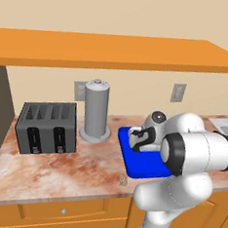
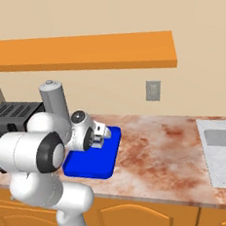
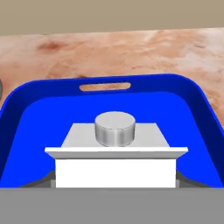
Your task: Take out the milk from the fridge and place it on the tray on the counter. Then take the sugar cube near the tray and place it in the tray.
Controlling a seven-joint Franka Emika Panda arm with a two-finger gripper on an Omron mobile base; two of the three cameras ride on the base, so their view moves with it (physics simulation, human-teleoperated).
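While the white arm leans forward in the left base view, its gripper (image 1: 139,139) hangs low over the flat bright blue tray (image 1: 140,169) on the reddish-brown and cream marbled counter (image 1: 57,172). A white shape between the dark fingers is too hidden to name. A tiny tan-brown sugar cube (image 1: 123,180) lies on the stone just beside the tray's near left corner. A dark grey four-slot toaster (image 1: 47,127) and a tall grey cylindrical canister (image 1: 96,112) stand to the left, under an orange wall shelf (image 1: 116,50).

From the right base view, the gripper (image 2: 98,135) sits above the tray (image 2: 93,168), with a white and blue bit of the milk carton (image 2: 105,132) showing at the fingers. A steel sink (image 2: 224,150) lies well apart on the right.

Seen from the hand, the small white gable-top carton (image 3: 116,164) with its round grey cap stands inside the tray (image 3: 26,113), between the jaws; they are partly spread and sit at the carton's sides, though contact cannot be made out.
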